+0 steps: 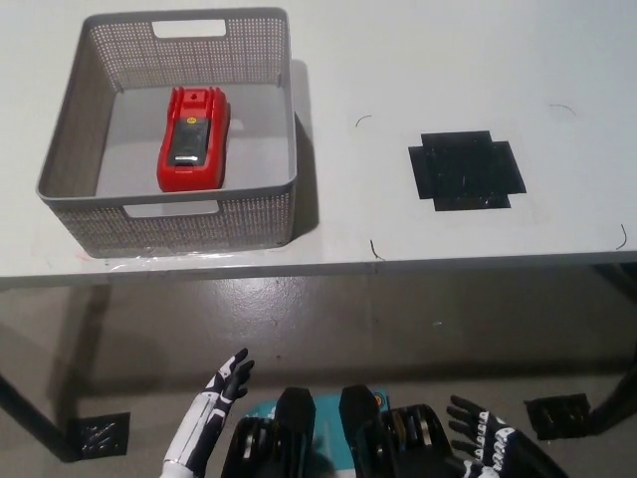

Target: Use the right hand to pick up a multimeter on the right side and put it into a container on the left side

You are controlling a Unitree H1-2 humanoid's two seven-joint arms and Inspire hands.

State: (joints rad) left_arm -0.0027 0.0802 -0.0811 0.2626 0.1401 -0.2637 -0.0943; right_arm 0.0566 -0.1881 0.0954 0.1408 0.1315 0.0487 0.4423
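A grey basket [70,139] sits on the left part of the white table [398,60], and the red multimeter [192,137] lies flat on the basket floor, a bit left of the middle. To the right, well apart from the basket, a black tape patch [466,168] is stuck on the table. Down low, below the table edge, the white left hand [221,390] hangs with its fingers spread and nothing in it, and the black right hand [488,438] is at the bottom right, fingers spread too and holding nothing.
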